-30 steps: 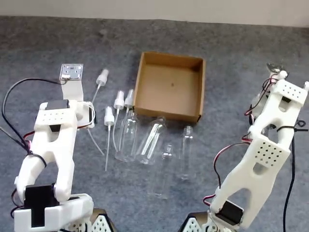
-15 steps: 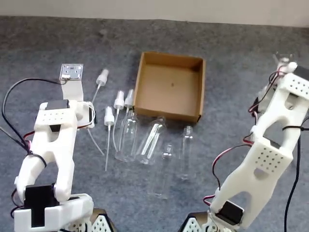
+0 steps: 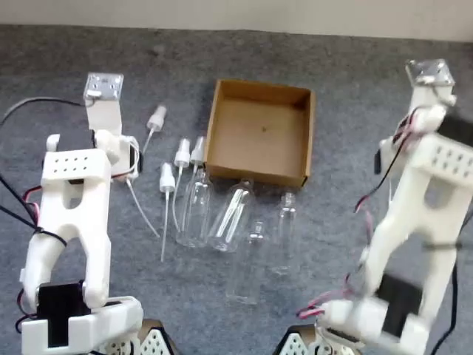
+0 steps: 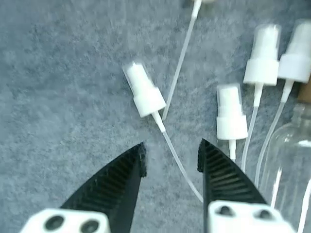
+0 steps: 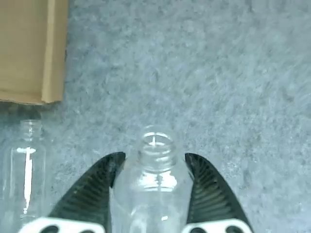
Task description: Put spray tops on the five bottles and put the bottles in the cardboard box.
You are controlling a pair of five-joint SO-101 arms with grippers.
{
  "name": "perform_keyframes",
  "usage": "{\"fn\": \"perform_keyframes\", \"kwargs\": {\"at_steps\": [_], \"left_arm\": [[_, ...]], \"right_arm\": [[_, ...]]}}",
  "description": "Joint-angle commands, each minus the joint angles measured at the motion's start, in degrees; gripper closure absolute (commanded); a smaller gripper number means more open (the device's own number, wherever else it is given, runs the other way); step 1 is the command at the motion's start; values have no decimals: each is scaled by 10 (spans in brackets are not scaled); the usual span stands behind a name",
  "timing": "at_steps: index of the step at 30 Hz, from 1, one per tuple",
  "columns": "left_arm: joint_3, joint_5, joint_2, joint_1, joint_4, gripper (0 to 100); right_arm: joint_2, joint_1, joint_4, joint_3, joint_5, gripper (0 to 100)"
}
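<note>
High view, cardboard box [image 3: 259,129]: open side up, at the far middle of the table [image 3: 355,89], between the two arms.
Loose bottles [image 3: 250,259]: four clear ones lie on their sides just in front of the box. Their long axes run roughly from the arms' side toward the box, necks at the box end.
Spray tops [image 3: 167,177]: lying left of the box and beside the leftmost bottle, white heads toward the far side, thin tubes trailing back toward the arms.
Left gripper [image 4: 170,160]: jaws parted, low over the table, gripping nothing.
Nearest spray top [image 4: 143,92]: flat on the table just ahead of the left jaws, head pointing away from them, its tube slanting back between the jaw tips.
Right gripper [image 5: 155,158]: jaws closed on the held bottle.
Held bottle [image 5: 155,179]: gripped at its shoulders, long axis in line with the jaws. Its open neck, with no top on, points straight away from the gripper, well to the right of the box.
</note>
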Motion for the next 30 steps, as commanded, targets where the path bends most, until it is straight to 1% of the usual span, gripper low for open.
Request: {"fn": "perform_keyframes", "kwargs": {"at_steps": [1,4,6,10,14,19,22,30], "left_arm": [[-66,-18,1,15,3,858],[-124,-20,45,10,4,858],[-147,2,98,4,4,858],[-194,76,216,-7,4,858],[-231,111,302,-21,4,858],[-239,122,321,-53,4,859],[-243,124,324,-59,0,859],[-239,120,335,-58,-9,864]], "right_arm": [[-157,-25,-130,231,4,993],[-235,-28,-184,353,3,993],[-273,-29,-204,392,4,993],[-318,-29,-218,432,4,993],[-324,-29,-219,442,4,993],[-325,-29,-220,443,42,993],[-324,-29,-220,443,44,993],[-324,-67,-218,444,44,993]]}}
